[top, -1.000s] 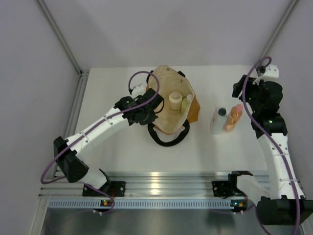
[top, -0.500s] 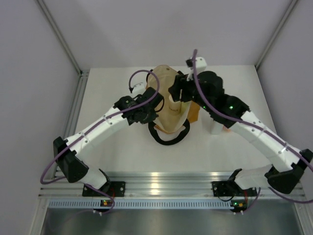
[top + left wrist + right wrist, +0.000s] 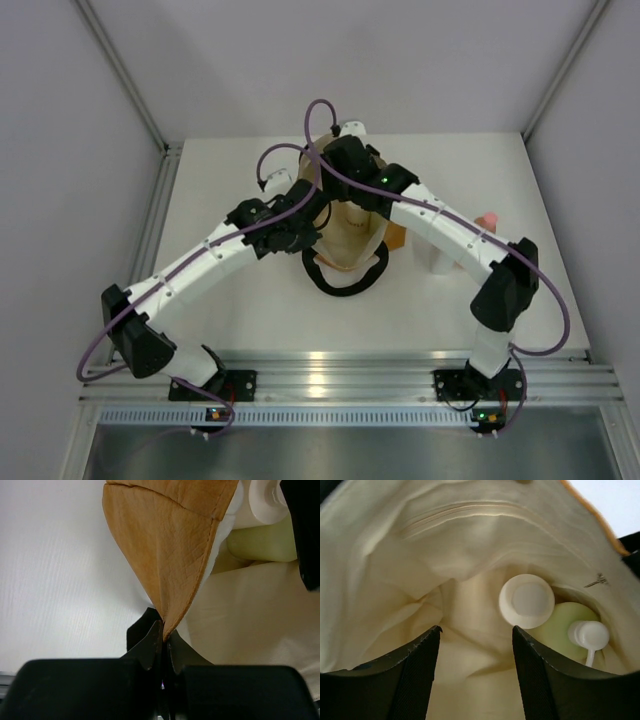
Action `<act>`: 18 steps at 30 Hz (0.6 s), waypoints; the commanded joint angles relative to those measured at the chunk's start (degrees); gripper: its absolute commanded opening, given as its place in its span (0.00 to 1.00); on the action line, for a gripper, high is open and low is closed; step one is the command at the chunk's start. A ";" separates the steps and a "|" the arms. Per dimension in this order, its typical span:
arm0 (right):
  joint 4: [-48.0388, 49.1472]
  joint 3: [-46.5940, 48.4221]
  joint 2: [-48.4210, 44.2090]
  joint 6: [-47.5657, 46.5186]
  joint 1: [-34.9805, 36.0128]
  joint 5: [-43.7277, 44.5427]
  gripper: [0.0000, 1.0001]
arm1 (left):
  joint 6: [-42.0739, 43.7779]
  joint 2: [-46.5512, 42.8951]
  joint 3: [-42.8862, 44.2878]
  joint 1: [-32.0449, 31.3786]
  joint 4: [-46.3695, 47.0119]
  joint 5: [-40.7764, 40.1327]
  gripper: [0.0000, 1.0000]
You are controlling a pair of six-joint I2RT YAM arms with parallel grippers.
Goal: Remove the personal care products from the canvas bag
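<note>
The canvas bag (image 3: 352,245) lies mid-table with its mouth held up and its cream lining showing. My left gripper (image 3: 164,636) is shut on the bag's mustard-orange rim (image 3: 170,555); it also shows in the top view (image 3: 304,213). My right gripper (image 3: 476,630) is open and empty inside the bag's mouth. The cream-white jar (image 3: 526,600) stands just beyond its right finger. The pale yellow-green bottle (image 3: 555,630) with its white top (image 3: 588,635) lies beside the jar. The orange bottle with pink cap (image 3: 487,220) and the small white bottle (image 3: 436,262) are on the table to the right, partly hidden by my right arm.
The bag's black loop handle (image 3: 345,285) lies on the table in front of the bag. My right arm (image 3: 440,225) stretches over the bag from the right. Grey walls close in the table on both sides and at the back.
My right arm has swung from the table's right side across to the bag, and its open gripper is now inside the mouth. My left gripper has kept its hold on the rim.
</note>
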 commanded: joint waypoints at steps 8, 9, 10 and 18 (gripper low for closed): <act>-3.55 3.54 6.83 6.92 -5.34 8.64 0.59 | -1.02 -3.10 -1.01 0.02 2.08 -0.89 0.00; -3.55 3.81 7.27 7.09 -5.69 8.47 0.59 | -1.02 -3.19 -1.10 0.02 1.99 -0.89 0.00; -3.55 3.98 7.62 7.27 -5.87 8.38 0.59 | -1.02 -3.28 -1.19 0.02 2.08 -0.89 0.00; -3.55 5.04 11.93 8.68 -8.68 5.13 0.59 | -0.67 -3.37 -1.89 0.02 2.08 -0.72 0.00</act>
